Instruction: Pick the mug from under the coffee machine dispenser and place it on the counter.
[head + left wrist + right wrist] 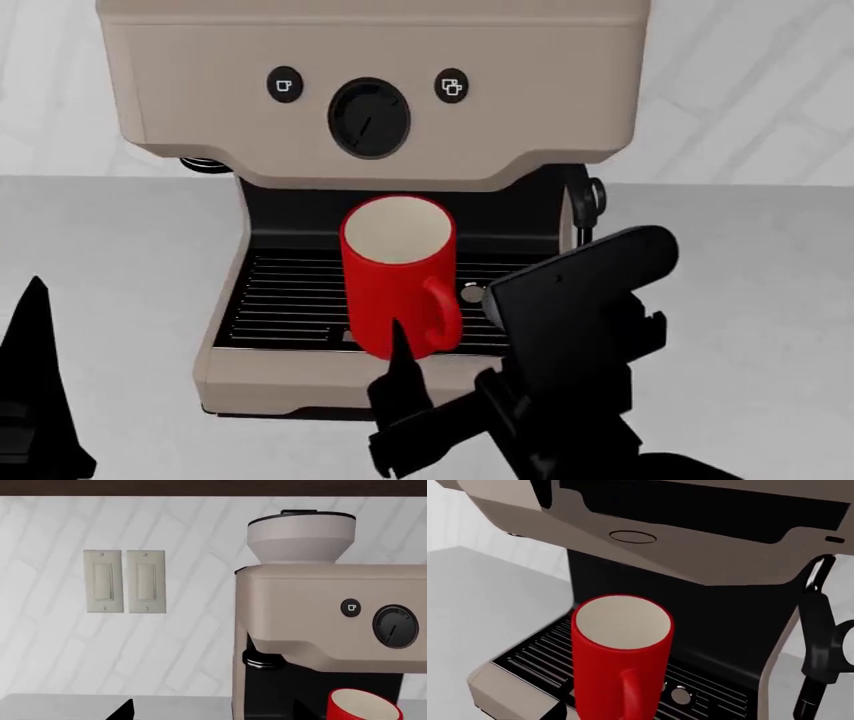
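Even, diffuse light fills all three renders, bright without harsh glare, and no single source can be placed. The mug (pixel 396 280) carries only a soft sheen down its red side, and its cream inside reads flat. Under the coffee machine dispenser (pixel 371 95) the recess goes nearly solid black, swallowing detail there. The tabletop (pixel 107 260) looks washed pale grey, with hardly any cast shadow on it. Edges stay crisp, with no motion blur or visible lens bending. The right gripper (pixel 400 400) is a black mass; its surface detail perhaps lost to underexposure.
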Tool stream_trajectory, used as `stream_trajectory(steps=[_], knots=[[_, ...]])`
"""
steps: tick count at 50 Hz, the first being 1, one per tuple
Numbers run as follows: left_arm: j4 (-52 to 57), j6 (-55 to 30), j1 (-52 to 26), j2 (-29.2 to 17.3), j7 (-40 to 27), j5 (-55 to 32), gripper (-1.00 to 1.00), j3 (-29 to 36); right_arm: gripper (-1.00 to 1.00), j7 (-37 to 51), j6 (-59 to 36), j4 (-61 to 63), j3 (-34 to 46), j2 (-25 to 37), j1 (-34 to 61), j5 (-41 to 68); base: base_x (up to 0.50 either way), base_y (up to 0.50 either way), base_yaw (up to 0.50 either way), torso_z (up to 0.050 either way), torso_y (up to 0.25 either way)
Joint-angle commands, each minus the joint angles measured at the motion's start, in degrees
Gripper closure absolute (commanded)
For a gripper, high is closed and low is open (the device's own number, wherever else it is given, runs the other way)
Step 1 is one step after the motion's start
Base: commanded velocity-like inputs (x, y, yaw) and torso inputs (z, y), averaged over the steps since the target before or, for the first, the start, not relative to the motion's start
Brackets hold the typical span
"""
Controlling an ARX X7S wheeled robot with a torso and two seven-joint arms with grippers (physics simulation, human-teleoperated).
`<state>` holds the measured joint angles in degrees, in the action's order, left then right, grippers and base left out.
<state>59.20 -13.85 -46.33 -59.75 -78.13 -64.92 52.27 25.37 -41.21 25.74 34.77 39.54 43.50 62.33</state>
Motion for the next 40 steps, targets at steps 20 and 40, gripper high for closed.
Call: stream_trajectory(steps=[20, 40], knots=[[-0.7, 1.2, -0.5, -0.3, 0.1, 0.5, -1.0, 1.6, -1.0, -2.7, 1.0, -4.9, 2.5, -2.2, 1.1, -3.8, 0.0, 0.0, 0.0, 0.0, 0.0], [-0.5, 0.9, -1.6, -0.3, -0.3, -0.2, -1.0, 2.1, -1.0, -3.8, 1.0, -6.3, 3.5, -2.8, 1.6, -4.8, 0.0, 0.0, 0.0, 0.0, 0.0]])
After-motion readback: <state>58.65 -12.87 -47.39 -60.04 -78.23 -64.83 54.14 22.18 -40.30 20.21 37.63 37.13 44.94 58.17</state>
